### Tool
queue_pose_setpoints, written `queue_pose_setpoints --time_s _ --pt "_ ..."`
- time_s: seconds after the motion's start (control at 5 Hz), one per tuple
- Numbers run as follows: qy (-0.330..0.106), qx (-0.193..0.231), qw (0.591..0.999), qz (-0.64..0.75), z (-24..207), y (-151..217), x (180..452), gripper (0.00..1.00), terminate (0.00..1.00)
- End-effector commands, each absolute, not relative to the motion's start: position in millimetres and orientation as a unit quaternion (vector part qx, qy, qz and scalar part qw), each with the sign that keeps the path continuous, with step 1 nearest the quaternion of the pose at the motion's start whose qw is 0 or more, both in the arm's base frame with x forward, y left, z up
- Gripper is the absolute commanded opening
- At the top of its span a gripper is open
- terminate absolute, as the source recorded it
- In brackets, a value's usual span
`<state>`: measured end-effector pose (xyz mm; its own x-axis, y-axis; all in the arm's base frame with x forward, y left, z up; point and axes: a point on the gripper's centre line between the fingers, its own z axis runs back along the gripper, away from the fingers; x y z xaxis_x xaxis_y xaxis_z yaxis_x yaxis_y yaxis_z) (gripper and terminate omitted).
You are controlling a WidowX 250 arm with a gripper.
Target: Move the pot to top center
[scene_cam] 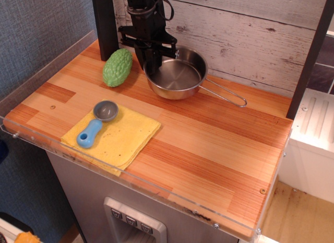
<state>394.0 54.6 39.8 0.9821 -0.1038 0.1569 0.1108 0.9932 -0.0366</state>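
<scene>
Toward twelve o'clock on the tabletop (219, 149), the pincer (148, 62) is clamped on the pot's (177, 76) nine o'clock rim — wire handle (224, 94) pointing toward four o'clock.

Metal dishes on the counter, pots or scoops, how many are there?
2. The pot sits at the back center, held at its left rim by the gripper. The scoop lies on the yellow cloth, front left.

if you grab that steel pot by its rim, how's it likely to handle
The pot looks thin-walled, so probably light. Its polished rim may be slippery in the gripper. The long wire handle sticks out to one side, so it could tilt or swing when lifted.
</scene>
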Motion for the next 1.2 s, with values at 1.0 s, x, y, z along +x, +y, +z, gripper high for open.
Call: queue_pose_setpoints --time_s 1.0 --pt "-0.081 -0.004 0.994 -0.08 110 73 363 1.0 0.0"
